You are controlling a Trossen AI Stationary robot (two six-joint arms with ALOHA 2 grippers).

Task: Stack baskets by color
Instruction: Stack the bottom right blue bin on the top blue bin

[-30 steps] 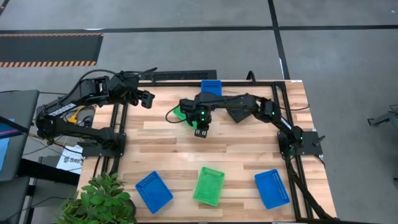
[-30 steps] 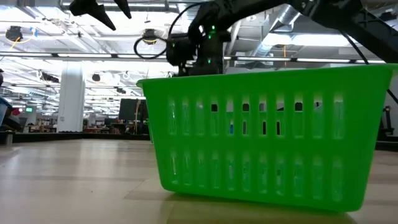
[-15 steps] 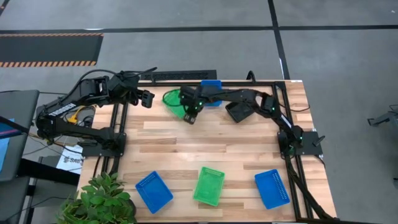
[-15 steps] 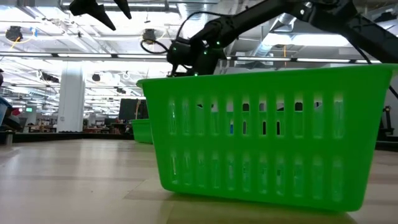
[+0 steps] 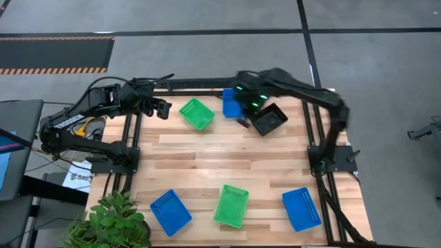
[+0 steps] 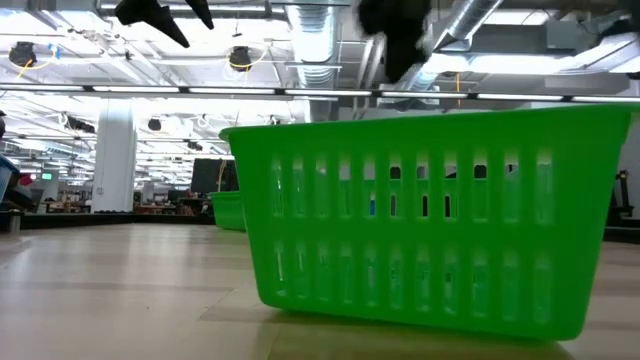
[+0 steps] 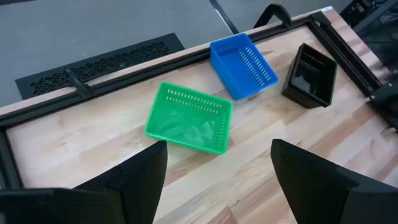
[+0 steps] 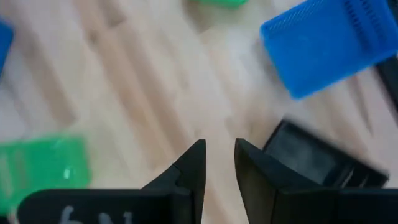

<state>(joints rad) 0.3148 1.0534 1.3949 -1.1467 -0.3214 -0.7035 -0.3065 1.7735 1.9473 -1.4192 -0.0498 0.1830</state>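
Reaching over the counter's far edge, the right gripper (image 5: 242,114) hangs above the gap between a blue basket (image 5: 233,102) and a black basket (image 5: 269,120), its fingers (image 8: 193,163) a little apart with nothing between them. These two baskets sit almost touching, so a descent aimed at one rim could catch the neighbour and drag or tip it; the walls are thin mesh plastic, which I judge would slip from a shallow pinch. The arm looks blurred, so its exact height is hard to call.

A green basket (image 5: 197,114) lies alone nearer the far left corner, close to the parked left gripper (image 5: 162,109), whose fingers stand wide apart and empty. Along the near edge sit a blue (image 5: 170,211), a green (image 5: 231,205) and another blue basket (image 5: 301,208), well apart from one another.

The counter (image 5: 207,165) is pale wood planking in a dark frame. A plant (image 5: 110,220) stands off its near left corner; beyond is grey floor and a large lit hall.
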